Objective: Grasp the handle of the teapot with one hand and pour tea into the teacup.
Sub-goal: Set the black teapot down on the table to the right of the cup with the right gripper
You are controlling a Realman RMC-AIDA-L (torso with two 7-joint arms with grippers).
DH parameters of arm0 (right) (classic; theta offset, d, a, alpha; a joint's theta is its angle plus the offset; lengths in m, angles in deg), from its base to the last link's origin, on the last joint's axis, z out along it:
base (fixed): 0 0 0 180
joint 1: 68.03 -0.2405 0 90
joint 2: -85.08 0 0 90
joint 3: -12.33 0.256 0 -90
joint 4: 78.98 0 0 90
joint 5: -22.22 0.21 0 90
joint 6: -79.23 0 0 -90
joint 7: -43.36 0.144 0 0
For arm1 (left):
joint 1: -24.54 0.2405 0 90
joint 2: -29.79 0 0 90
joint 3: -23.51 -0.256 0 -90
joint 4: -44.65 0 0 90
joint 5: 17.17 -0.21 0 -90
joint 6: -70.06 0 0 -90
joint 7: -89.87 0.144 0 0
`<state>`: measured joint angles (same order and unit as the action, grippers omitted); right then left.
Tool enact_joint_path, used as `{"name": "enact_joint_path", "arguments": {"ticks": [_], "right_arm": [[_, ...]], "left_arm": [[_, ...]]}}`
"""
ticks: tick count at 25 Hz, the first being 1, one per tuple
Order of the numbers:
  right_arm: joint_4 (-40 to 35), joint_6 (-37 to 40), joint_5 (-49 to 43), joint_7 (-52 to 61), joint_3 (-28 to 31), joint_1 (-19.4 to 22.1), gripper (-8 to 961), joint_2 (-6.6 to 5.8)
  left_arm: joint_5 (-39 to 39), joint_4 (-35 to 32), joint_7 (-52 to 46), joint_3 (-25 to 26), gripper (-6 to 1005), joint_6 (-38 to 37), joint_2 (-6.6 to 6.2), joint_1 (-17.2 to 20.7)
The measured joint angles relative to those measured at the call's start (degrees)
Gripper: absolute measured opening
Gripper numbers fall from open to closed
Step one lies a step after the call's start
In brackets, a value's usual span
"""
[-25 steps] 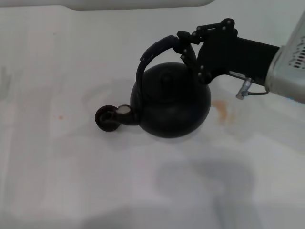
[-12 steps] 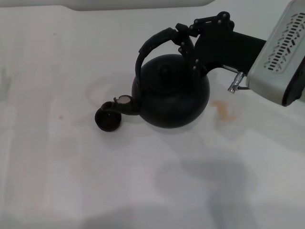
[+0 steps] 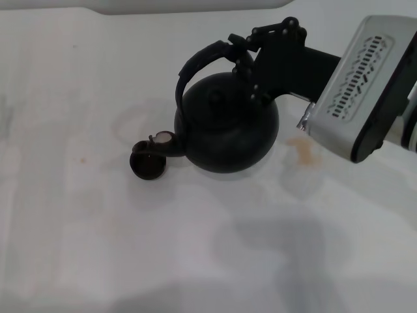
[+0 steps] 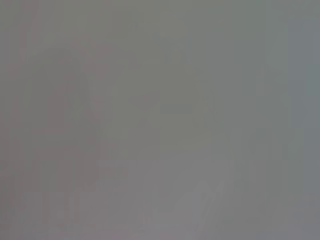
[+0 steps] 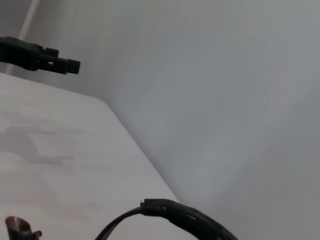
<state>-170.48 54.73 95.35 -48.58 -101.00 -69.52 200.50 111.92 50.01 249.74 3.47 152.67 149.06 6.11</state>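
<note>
The matte black teapot [image 3: 225, 130] hangs tilted in the head view, with its pale-tipped spout [image 3: 164, 138] right above the rim of the tiny dark teacup [image 3: 147, 164] on the white table. My right gripper [image 3: 244, 55] is shut on the right end of the thick black arched handle [image 3: 195, 65]. The handle also shows as a black curve in the right wrist view [image 5: 185, 217]. The cup's inside looks dark reddish and glossy. My left gripper is not in the head view, and the left wrist view shows only plain grey.
The white table [image 3: 98, 228] has an orange stain [image 3: 303, 151] right of the teapot. A white object [image 3: 189, 5] lies along the far edge. In the right wrist view my black left gripper [image 5: 40, 57] shows beyond the table's edge.
My right arm has come further into view and rolled. The teapot has shifted a little left and up, and its spout has drawn in over the cup. The cup has not moved.
</note>
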Motion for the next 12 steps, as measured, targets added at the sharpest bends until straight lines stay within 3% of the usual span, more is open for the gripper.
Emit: {"name": "enact_joint_path", "arguments": {"ticks": [12], "right_arm": [[-0.42, 5.32, -4.96, 0.18, -4.05, -0.11, 141, 0.15]], "left_arm": [[0.03, 0.0, 0.0, 0.0, 893, -0.01, 0.0, 0.25]]}}
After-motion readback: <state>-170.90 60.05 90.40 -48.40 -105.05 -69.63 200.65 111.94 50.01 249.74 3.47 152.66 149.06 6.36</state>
